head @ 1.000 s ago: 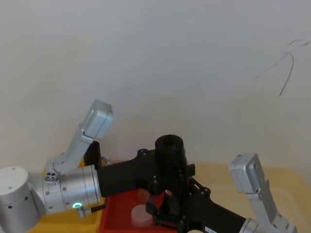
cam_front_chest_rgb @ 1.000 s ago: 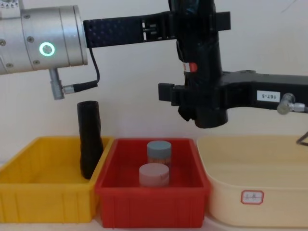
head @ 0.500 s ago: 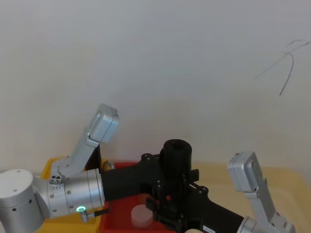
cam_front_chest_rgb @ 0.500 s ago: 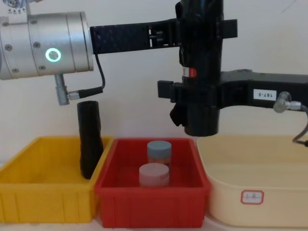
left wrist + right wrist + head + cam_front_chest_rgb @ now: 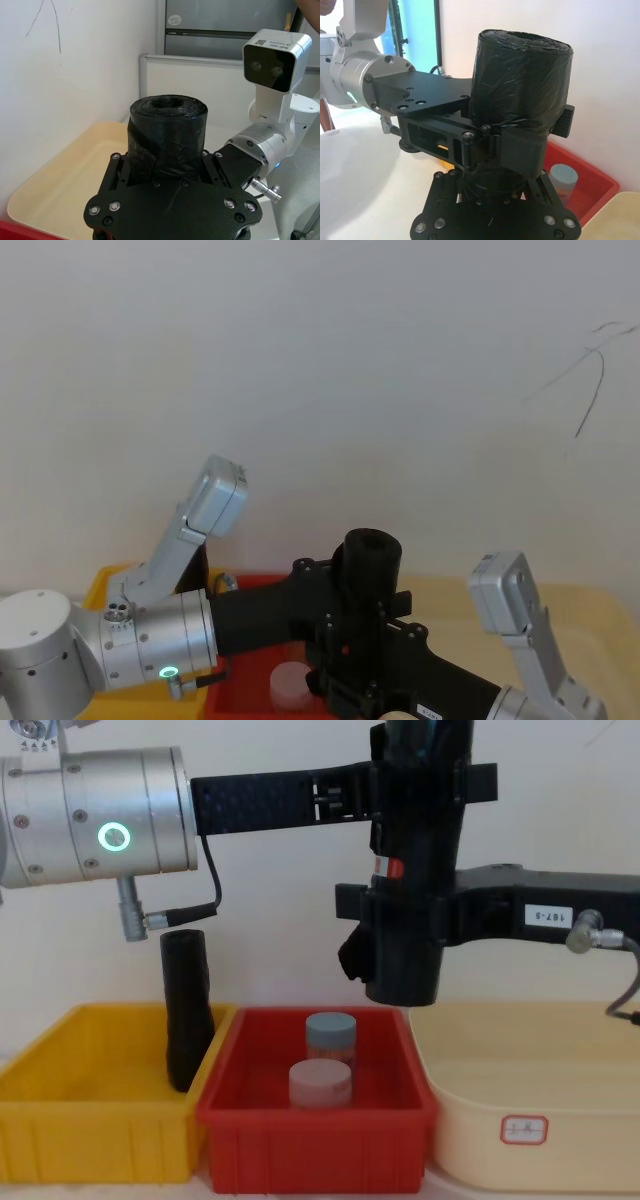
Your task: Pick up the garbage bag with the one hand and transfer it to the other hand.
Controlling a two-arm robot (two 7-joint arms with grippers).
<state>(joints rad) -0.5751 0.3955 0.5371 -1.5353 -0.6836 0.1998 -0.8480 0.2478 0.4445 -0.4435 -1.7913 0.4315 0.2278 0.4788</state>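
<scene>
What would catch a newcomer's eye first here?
A fat black garbage-bag roll with a red-and-white label hangs upright in mid-air above the red plastic bin. The left gripper, on a green-ringed silver wrist, clamps it near the top; the right gripper clamps it just below.

1. Here's the garbage bag [image 5: 520, 75]: thin black plastic film, crinkled and catching glossy highlights.
2. The left pincer [image 5: 450, 782]: matt black, possibly coated metal, dotted with shiny screw heads.
3. Its wrist [image 5: 100, 820]: brushed silver metal with a satin sheen.
4. The red tray [image 5: 310, 1140], yellow tray [image 5: 90, 1140] and cream tub [image 5: 600, 1140]: smooth moulded plastic, faintly glossy.
5. The slim roll [image 5: 186, 1010]: duller black.
</scene>
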